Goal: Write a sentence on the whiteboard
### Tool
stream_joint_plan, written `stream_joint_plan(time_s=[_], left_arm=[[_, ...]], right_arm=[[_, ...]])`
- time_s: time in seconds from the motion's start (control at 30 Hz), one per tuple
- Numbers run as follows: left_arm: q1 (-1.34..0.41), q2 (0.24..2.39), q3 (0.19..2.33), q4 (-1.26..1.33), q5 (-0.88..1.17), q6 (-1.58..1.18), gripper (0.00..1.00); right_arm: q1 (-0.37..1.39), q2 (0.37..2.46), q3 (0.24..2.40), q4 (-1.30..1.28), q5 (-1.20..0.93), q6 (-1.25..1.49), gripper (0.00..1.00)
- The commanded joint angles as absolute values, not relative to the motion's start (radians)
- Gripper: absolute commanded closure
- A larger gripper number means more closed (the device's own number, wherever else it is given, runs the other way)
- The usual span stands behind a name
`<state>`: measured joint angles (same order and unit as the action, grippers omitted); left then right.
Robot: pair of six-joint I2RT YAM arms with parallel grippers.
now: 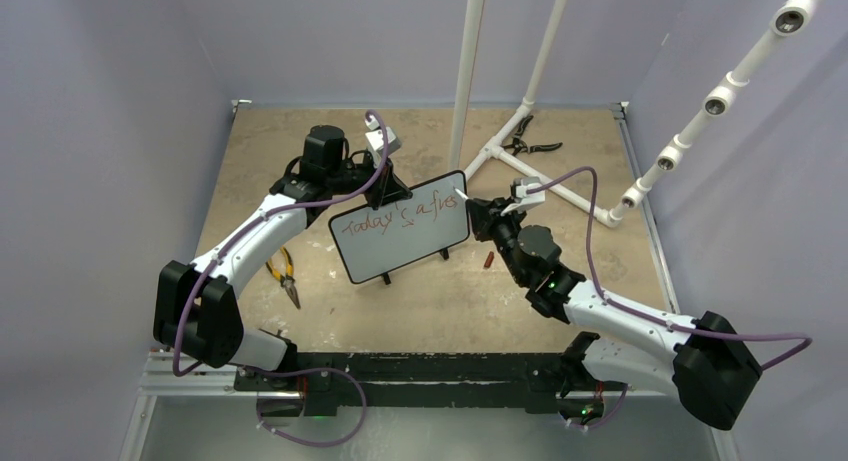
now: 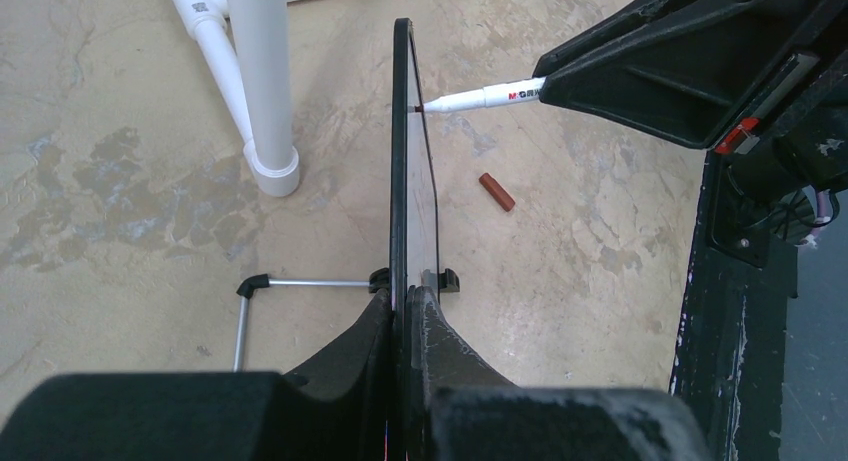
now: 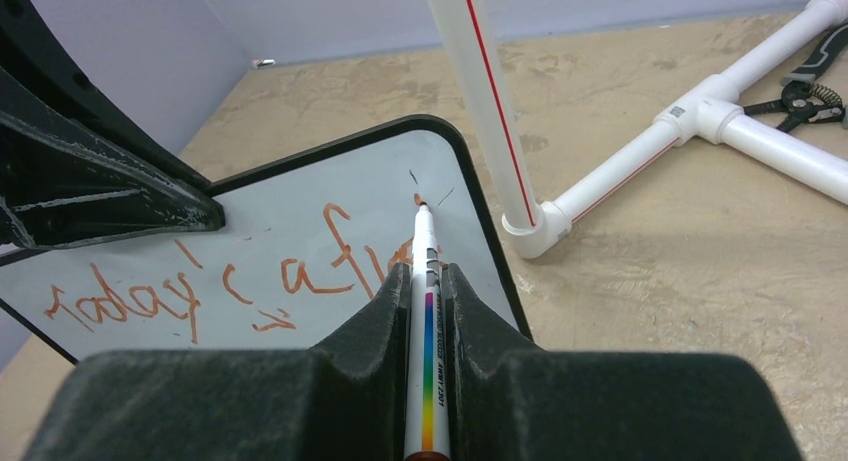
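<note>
The whiteboard [image 1: 405, 248] stands upright mid-table, black-framed, with red cursive reading roughly "Today's a fre" [image 1: 400, 219]. My left gripper [image 1: 397, 193] is shut on the middle of the board's top edge; in the left wrist view the board [image 2: 420, 196] runs edge-on between its fingers [image 2: 450, 351]. My right gripper [image 1: 480, 213] is shut on a white marker [image 3: 426, 311] with a rainbow stripe. The marker's red tip [image 3: 421, 203] touches the board [image 3: 330, 231] near its upper right corner, after the written words [image 3: 250, 291]. The marker also shows in the left wrist view [image 2: 485, 97].
A red marker cap [image 1: 488, 260] lies on the table right of the board, also in the left wrist view [image 2: 497, 192]. A white PVC pipe frame [image 1: 530, 176] stands behind the board. Pliers [image 1: 285, 274] lie at left, and black cutters [image 1: 530, 141] at the back.
</note>
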<state>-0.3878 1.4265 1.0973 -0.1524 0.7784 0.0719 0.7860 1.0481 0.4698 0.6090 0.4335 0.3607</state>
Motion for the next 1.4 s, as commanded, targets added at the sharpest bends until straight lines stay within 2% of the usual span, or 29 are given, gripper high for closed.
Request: stream_joint_plan(time_s=[0.0, 0.47, 1.37], left_arm=[[-0.4, 1.402, 1.081, -0.16, 0.818, 0.087, 1.0], [-0.403, 1.399, 1.081, -0.162, 0.819, 0.088, 1.0], [-0.404, 1.39, 1.08, -0.162, 0.818, 0.09, 1.0]], right_arm=[[0.787, 1.046, 0.458, 0.582, 0.48, 0.391, 1.0], [0.787, 1.036, 0.397, 0.525, 0.467, 0.456, 1.0], [0.787, 1.045, 0.472, 0.588, 0.48, 0.394, 1.0]])
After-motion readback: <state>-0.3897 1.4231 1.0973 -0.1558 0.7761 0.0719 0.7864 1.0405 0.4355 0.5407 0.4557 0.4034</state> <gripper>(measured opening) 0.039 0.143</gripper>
